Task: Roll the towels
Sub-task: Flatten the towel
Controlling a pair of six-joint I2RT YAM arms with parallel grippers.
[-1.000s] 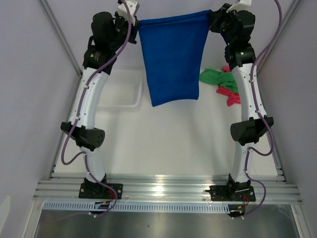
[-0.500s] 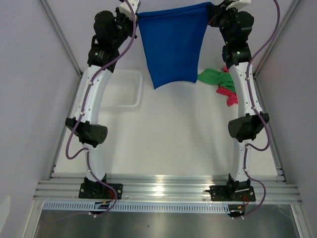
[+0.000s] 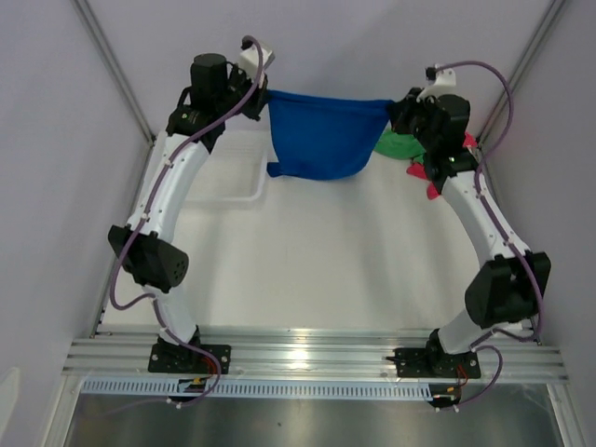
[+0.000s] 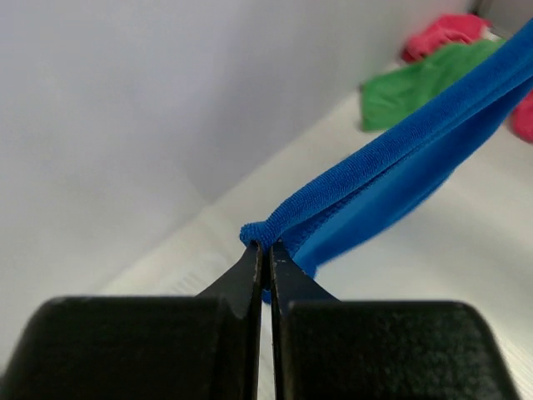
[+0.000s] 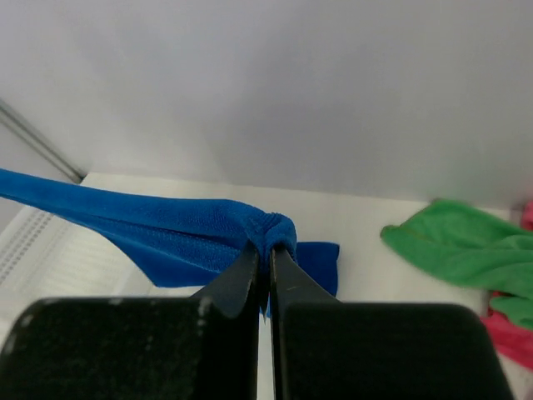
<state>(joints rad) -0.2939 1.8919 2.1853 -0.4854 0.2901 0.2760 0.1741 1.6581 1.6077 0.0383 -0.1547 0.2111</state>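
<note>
- Nearest you: a bare stretch of counter [image 3: 317, 270] btwn the two arms. By my read, that's where the cloth should be laid out.
- Further out, L side: white basket [image 3: 233, 182] under the left arm, just beside the blue towel's lower L corner. Not part of the job.
- Blue towel [image 3: 317, 140] hangs spread btwn the grippers. Top edge sags a bit in the middle, and the lower hem is low over the counter. Can't tell if it touches.
- Left gripper [image 4: 266, 250]: clenched on one top corner, hem bunched right at the tips.
- Right gripper [image 5: 268, 250]: clenched on the other top corner, same pinch.
- Step in hand, as I judge it: spreading towel no. 1 flat before rolling. No roll started on any of the three.
- Next move calls for lowering both grippers together and drawing toward you so the cloth lands flat w/o folds. Hold the spacing even and steer the L corner off the basket rim.
- Farthest, R side: green towel [image 3: 396, 144] and pink towel [image 3: 430, 186], crumpled and touching, just by the right gripper. Mind you don't snag them.
</note>
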